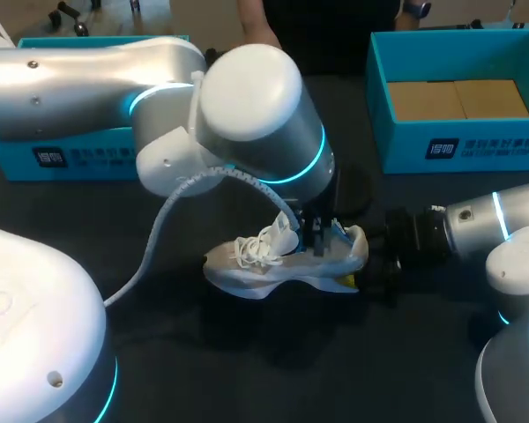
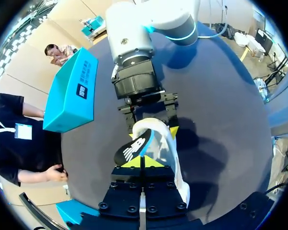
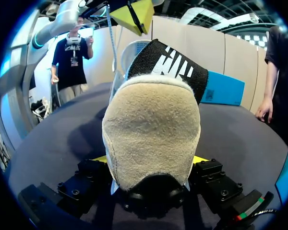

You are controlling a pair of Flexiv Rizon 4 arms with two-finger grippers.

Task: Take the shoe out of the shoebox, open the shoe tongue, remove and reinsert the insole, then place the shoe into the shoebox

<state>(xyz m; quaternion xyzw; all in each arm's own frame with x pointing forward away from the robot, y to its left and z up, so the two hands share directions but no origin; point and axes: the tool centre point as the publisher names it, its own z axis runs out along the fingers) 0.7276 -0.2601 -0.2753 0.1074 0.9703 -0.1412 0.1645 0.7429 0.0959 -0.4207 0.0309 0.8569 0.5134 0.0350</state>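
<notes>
A white and beige shoe (image 1: 273, 264) stands on its sole on the dark table (image 1: 247, 370), laces toward my left. My right gripper (image 1: 372, 264) is shut on its beige heel (image 3: 151, 129), one finger on each side. A black insole (image 2: 133, 149) with white print sticks up out of the shoe opening. My left gripper (image 2: 141, 164) hangs over the opening with its yellow tips pressed together just clear of the insole. From the right wrist, the insole (image 3: 175, 67) rises behind the heel, with the left gripper's yellow tips (image 3: 134, 14) above it.
An open blue shoebox (image 1: 463, 145) with a cardboard floor stands at the back right. Another blue box part (image 1: 70, 159) sits at the back left, behind my left arm. A person stands beyond the table's far edge.
</notes>
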